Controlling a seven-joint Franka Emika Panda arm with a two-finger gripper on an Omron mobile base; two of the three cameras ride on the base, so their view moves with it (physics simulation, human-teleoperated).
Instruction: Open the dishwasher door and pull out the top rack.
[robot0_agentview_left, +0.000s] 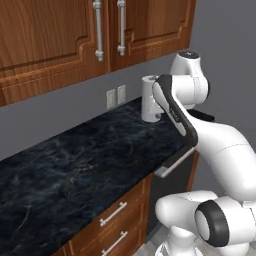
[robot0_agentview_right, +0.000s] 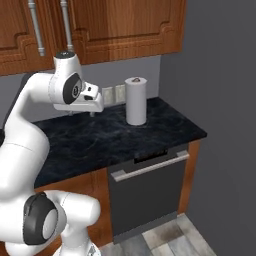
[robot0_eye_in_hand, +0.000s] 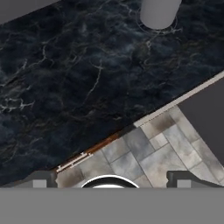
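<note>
Below the black marbled desk, at about five o'clock in the right base view, I am seeing the dishwasher door standing upright and shut, its long silver bar handle running along its top edge just under the desk's lip. I am finding the same door in the left base view, at four o'clock, partly hidden behind my arm, with the handle showing as a slanting pale bar at the desk's edge. I am holding the gripper above the desk, at about ten o'clock in the right base view, well apart from the door and touching nothing; the jaws are pointing down and are spread wide and empty, as the two dark finger tips at the bottom corners of the hand view are showing. I am looking down through the hand view onto the desk's surface, with the handle crossing as a pale diagonal strip toward three o'clock and grey floor tiles lying below it. A white paper towel roll is standing upright on the desk near the back wall, at about three o'clock from the gripper in the right base view. Brown wooden drawer fronts with short silver handles are sitting beside the door, and wooden wall cabinets are hanging above the desk.
</note>
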